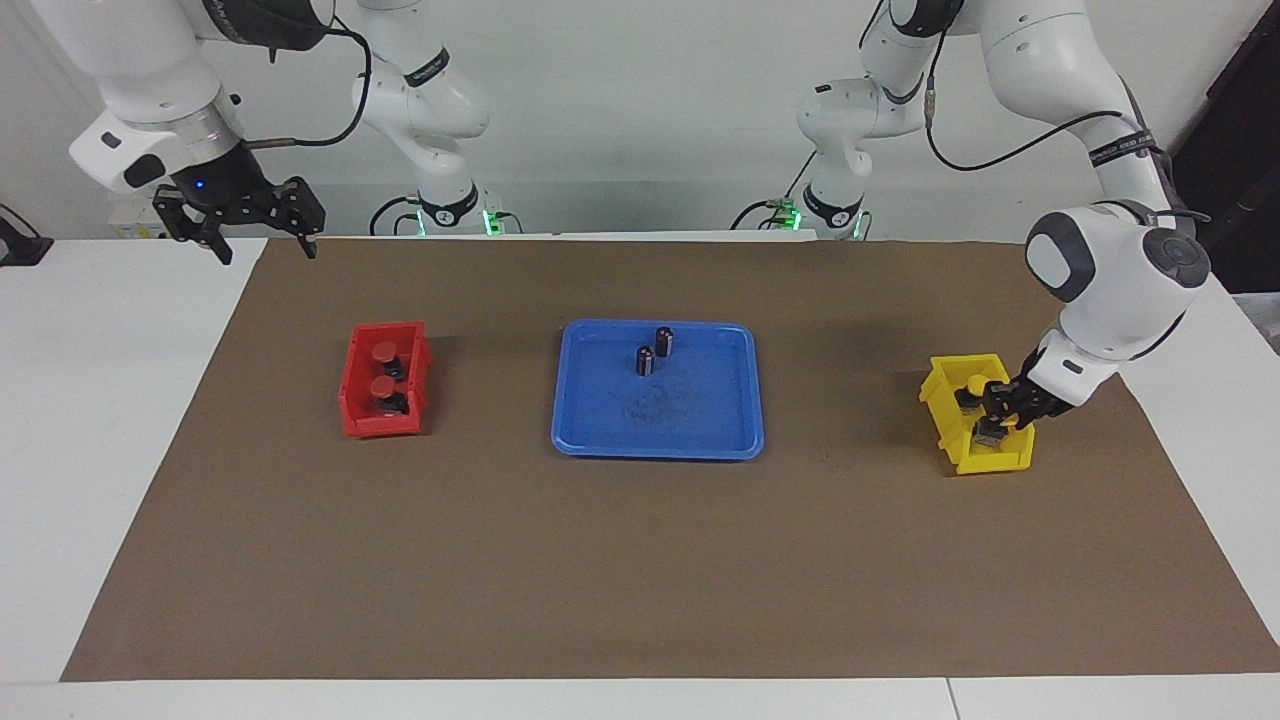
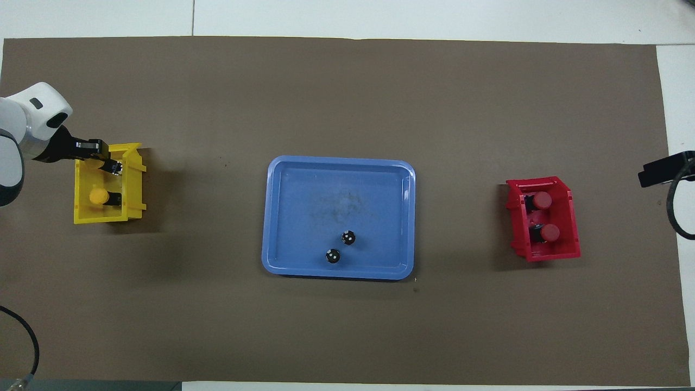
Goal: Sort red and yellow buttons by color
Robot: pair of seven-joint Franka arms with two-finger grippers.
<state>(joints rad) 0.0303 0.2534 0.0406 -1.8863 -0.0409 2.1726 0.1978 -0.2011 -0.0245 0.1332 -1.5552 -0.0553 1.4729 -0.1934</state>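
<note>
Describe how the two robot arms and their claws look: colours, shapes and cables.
Both arms are glossy white rounded tubes with dark grey joint caps and black cables looped along them. The right claw is black under a small blue light; the left claw is black too.

Table (image 1: 100, 400) under brown mat (image 1: 640, 560): 2 bins, 1 tray

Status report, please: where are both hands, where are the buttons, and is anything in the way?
Left hand shut on a yellow button, over the yellow bin. Right hand open, raised, waiting. Two red buttons in red bin. Nothing blocking.
</note>
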